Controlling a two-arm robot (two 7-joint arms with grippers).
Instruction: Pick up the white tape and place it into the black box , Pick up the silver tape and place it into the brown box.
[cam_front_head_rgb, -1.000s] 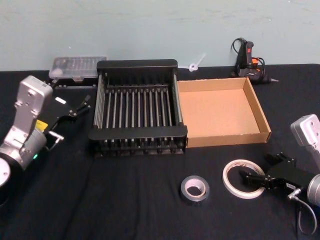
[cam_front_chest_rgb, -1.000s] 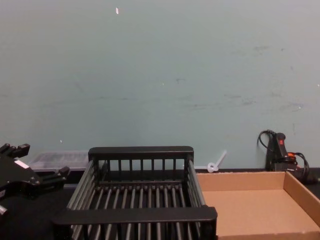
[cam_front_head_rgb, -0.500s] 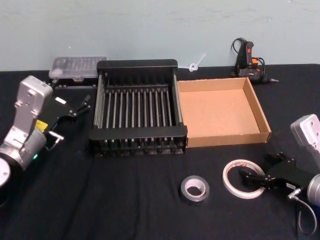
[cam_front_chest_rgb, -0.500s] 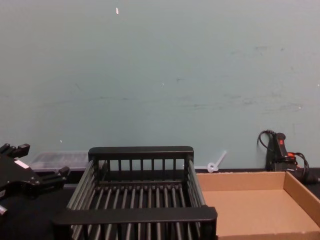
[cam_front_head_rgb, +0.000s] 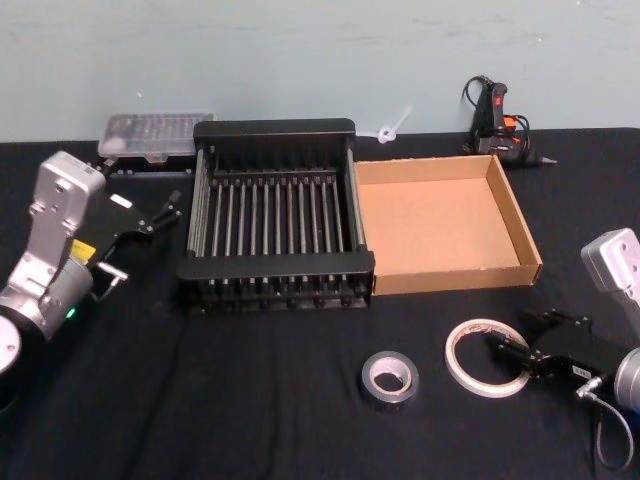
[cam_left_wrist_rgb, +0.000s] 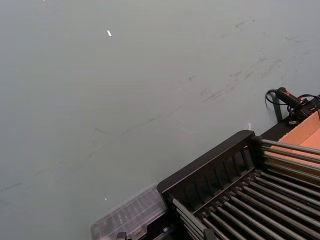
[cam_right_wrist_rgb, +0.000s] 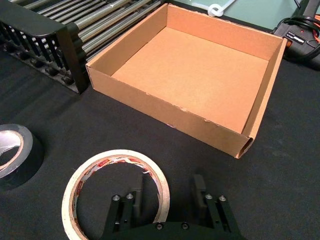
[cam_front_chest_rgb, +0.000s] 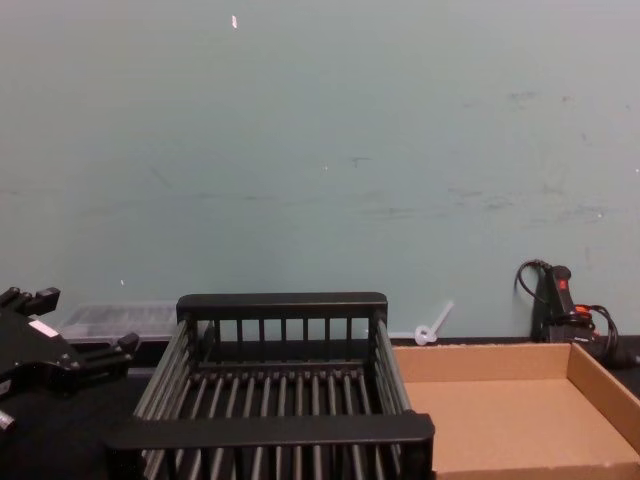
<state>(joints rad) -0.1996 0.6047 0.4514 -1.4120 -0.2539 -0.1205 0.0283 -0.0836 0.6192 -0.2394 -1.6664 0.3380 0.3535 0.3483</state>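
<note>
Black tabletop (cam_front_head_rgb: 250, 400): right gripper (cam_right_wrist_rgb: 165, 196) open, one finger inside the white tape (cam_right_wrist_rgb: 116, 192), one outside its right rim. Silver tape (cam_front_head_rgb: 389, 379) lies just left; black box (cam_front_head_rgb: 275, 225) and brown box (cam_front_head_rgb: 440, 225) stand farther back. Left gripper (cam_front_head_rgb: 150, 215) hangs left of the black box, also open.

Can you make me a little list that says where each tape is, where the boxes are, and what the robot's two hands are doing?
white tape: flat on the black table, in front of the brown box
silver tape: on the table, left of the white tape, apart from it
black box: nothing inside
brown box: nothing inside, right beside the black box
right gripper: open, one finger inside the white ring, one outside, straddling its rim
left gripper: open, beside the black box's left side, holding nothing
</note>
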